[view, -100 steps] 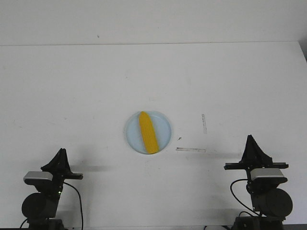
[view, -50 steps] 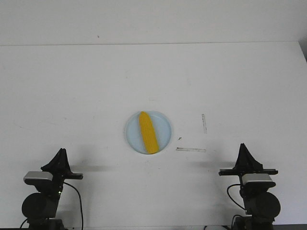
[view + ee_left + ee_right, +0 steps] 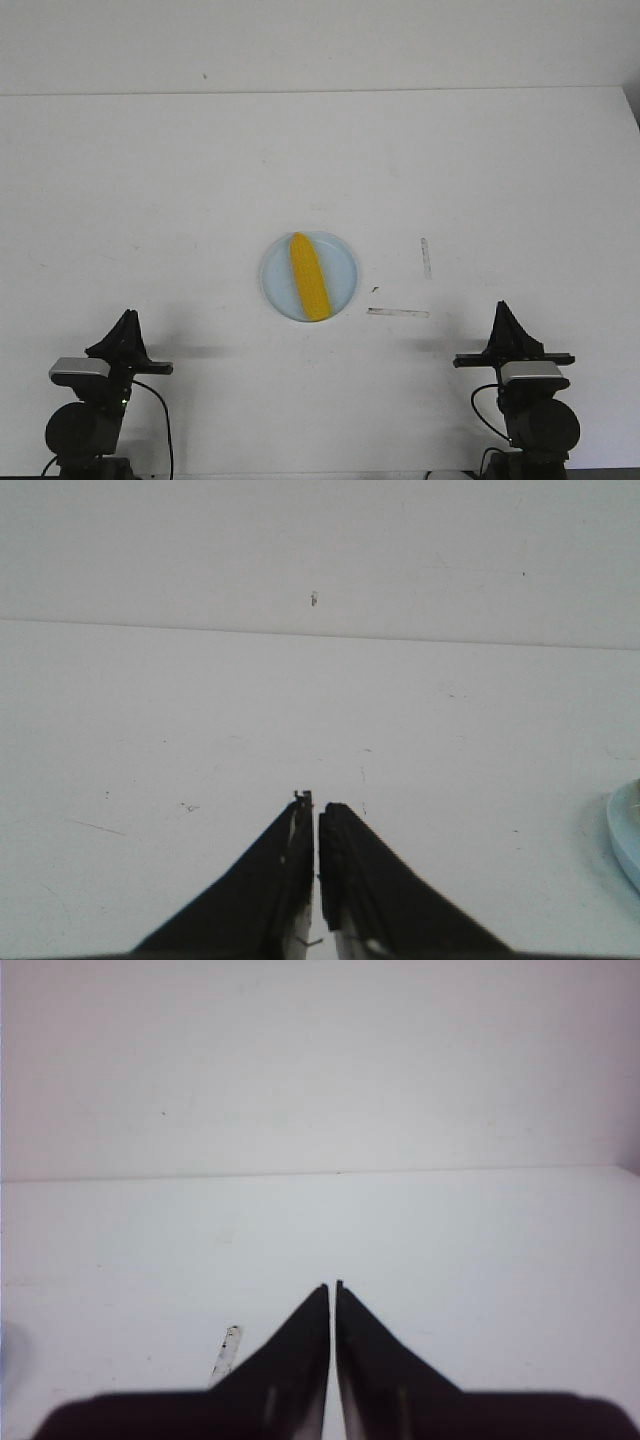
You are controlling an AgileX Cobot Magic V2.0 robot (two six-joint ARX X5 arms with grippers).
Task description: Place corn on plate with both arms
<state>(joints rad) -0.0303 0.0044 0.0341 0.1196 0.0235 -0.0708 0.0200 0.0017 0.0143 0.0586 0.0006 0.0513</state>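
Front view shows the corn (image 3: 309, 277) lying lengthwise inside the plate (image 3: 343, 265) at the middle of the white bench (image 3: 150, 180), so the placing looks done and nothing seems left but parking the arms. Both arms sit low at the near edge, well apart from the plate, the left gripper (image 3: 315, 810) and right gripper (image 3: 332, 1288) each with jaws closed tip to tip on nothing.

The toy corn cob (image 3: 310, 277) is bright yellow, the plastic plate (image 3: 343, 262) pale light blue, the counter (image 3: 150, 200) plain white, and both arms black with grey-white camera blocks.
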